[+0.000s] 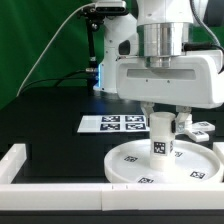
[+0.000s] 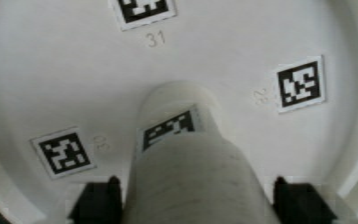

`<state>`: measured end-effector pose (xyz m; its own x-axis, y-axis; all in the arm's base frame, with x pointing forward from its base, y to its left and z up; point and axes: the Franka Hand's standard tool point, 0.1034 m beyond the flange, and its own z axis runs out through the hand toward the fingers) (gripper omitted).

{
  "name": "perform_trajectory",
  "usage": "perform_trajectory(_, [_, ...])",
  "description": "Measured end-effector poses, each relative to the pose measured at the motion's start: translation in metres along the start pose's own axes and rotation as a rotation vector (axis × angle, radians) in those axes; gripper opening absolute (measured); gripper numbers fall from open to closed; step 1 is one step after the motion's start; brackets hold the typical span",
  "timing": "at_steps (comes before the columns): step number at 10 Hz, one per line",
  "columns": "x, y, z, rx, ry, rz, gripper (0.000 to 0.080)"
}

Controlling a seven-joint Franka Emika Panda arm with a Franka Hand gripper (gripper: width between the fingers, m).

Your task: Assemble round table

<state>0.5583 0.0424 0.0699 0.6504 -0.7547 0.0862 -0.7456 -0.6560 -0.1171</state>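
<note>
I have the pincer (image 1: 160, 128) clamped on the short leg (image 1: 160, 140). In the wrist view its two dark fingers (image 2: 101, 196) press against either side of the white cylinder, which runs straight out from between them. The leg hangs upright directly under the pincer, and its lower end meets the middle of the big round disc (image 1: 130, 162), which lies flat on the table (image 1: 50, 110) beneath. I can't see the hub, because the leg's end covers it. For the same reason I can't tell whether the leg is fully seated or only resting on top. I judge this to be the leg-to-disc step, with the leg brought to the centre and the joint yet to be made fast. The next move, as I read it, is to let go of the leg. The leg should be kept square to the disc so that it doesn't bind or tip. Then I would re-grip for a turn if needed. Beyond the pincer, toward the exterior view's left, lies the marker board (image 1: 115, 123). Just past the disc's rim, on the exterior view's right, sits a small white part (image 1: 200, 128). I take it for the foot, which has yet to be fitted.
</note>
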Motion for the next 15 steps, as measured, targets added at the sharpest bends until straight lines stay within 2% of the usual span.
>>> perform_trajectory(1, [0.000, 0.000, 0.000, 0.000, -0.001, -0.002, 0.0570])
perform_trajectory(2, [-0.004, -0.003, -0.010, -0.006, -0.028, -0.014, 0.0570])
perform_trajectory(3, [-0.008, -0.007, -0.025, -0.005, -0.054, -0.027, 0.0634])
perform_trajectory(5, [-0.019, -0.012, -0.043, -0.008, -0.094, -0.068, 0.0647])
perform_trajectory(13, [-0.019, -0.011, -0.038, -0.010, -0.092, -0.095, 0.0649])
perform_trajectory(14, [-0.021, -0.011, -0.038, -0.010, -0.094, -0.099, 0.0649])
perform_trajectory(15, [-0.034, -0.015, -0.039, -0.026, -0.096, -0.158, 0.0649])
